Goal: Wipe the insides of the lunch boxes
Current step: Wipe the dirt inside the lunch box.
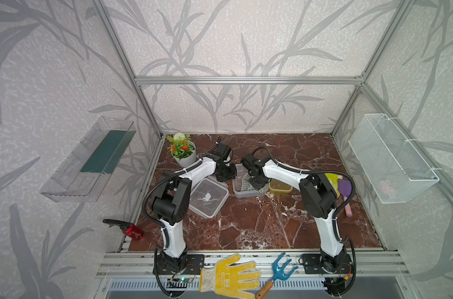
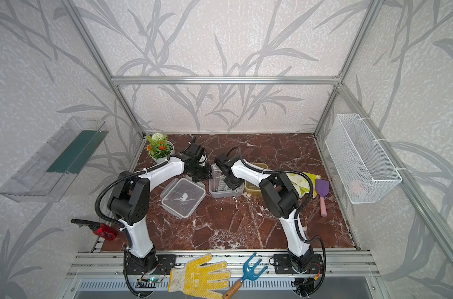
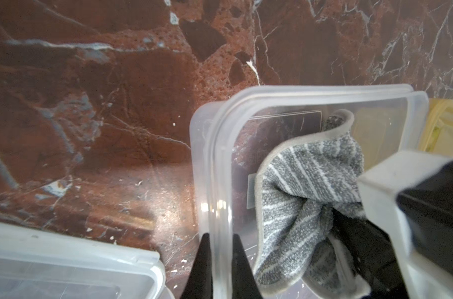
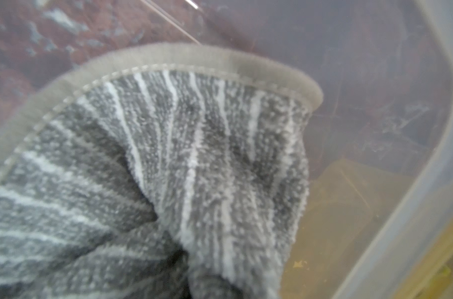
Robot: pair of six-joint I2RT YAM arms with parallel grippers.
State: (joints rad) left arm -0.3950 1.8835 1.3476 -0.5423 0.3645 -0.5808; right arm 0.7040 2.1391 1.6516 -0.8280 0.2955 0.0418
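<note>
The clear greyish lunch box (image 1: 242, 192) (image 2: 220, 192) stands open mid-table. Its lid (image 1: 208, 198) (image 2: 183, 197) lies apart on its left, sticker up. My left gripper (image 3: 221, 261) (image 1: 229, 178) is shut on the box's left wall (image 3: 220, 160), one finger inside and one outside. My right gripper (image 1: 254, 185) reaches down into the box, shut on a grey striped cloth (image 3: 310, 176) (image 4: 194, 155) that hides its fingertips. The smaller amber lunch box (image 1: 279, 187) (image 2: 252, 188) (image 3: 442, 129) sits against the clear box's right side and shows through its wall in the right wrist view.
A flower pot (image 1: 184, 152) stands at the back left and a red spray bottle (image 1: 131, 229) at the front left. A purple shovel (image 1: 345, 191) and a yellow-green cloth (image 1: 332, 181) lie on the right. A wire basket (image 1: 393, 160) and a clear tray (image 1: 88, 160) hang on the walls.
</note>
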